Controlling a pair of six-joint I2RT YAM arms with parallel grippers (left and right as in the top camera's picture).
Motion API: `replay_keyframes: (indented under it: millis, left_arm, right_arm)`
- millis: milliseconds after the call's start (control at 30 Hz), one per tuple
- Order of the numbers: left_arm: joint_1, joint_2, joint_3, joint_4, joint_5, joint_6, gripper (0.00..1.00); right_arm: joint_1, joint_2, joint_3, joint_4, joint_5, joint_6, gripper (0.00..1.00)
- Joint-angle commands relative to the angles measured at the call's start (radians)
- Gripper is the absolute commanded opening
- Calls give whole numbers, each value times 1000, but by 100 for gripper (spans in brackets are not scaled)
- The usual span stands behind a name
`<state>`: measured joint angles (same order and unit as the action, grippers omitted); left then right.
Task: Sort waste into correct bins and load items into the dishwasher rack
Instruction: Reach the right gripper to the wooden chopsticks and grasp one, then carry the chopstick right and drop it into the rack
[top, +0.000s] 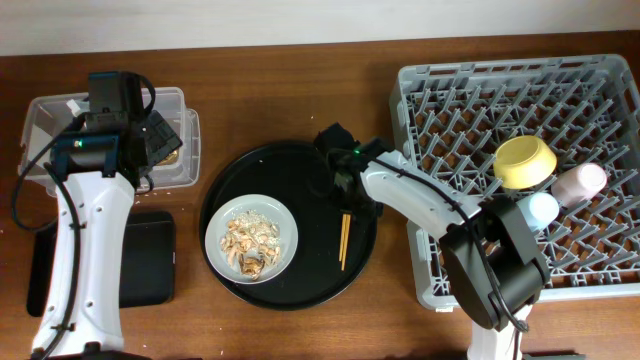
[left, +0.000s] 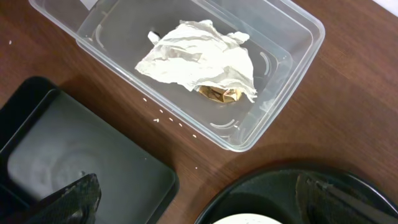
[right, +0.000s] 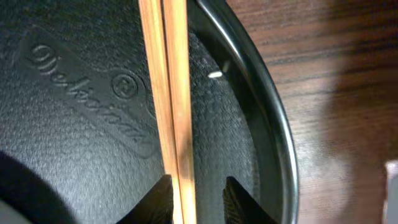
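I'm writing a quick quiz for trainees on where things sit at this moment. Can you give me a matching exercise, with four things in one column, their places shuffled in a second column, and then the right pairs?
Things
1. yellow bowl
2. wooden chopsticks
3. crumpled white tissue
4. flaky food scraps

Places
A. on the pale round plate
B. in the clear plastic tub
C. in the grey dishwasher rack
D. lying directly on the round black tray

Pairs: 1-C, 2-D, 3-B, 4-A
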<state>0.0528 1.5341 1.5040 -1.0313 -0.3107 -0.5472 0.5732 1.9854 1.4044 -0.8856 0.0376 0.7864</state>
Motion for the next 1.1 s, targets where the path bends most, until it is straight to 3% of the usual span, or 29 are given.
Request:
replay_keyframes:
  millis: [0, 533, 600, 667, 867, 967, 1067]
  left_arm:
    - [2, 5, 0, 0, 0, -13, 99]
    - [2, 5, 0, 0, 0, -13, 99]
    - [2, 5, 0, 0, 0, -13, 99]
    - [2, 5, 0, 0, 0, -13, 99]
    - [2, 5, 0, 0, 0, -13, 99]
    - [2, 5, 0, 0, 0, -13, 99]
    - [2, 5, 0, 0, 0, -13, 99]
  right_arm:
    - [3, -2, -13, 15, 17, 16, 28]
    - [3, 70, -14, 47, 52, 16, 26]
    - [3, 70, -14, 51, 50, 16, 22]
    - [3, 70, -14, 56, 50, 16, 8]
    - [2, 78, -13, 46, 42, 15, 4]
    - [-27, -91, 66, -67, 46, -132, 4]
    - [-153, -273, 154, -95, 50, -404, 4]
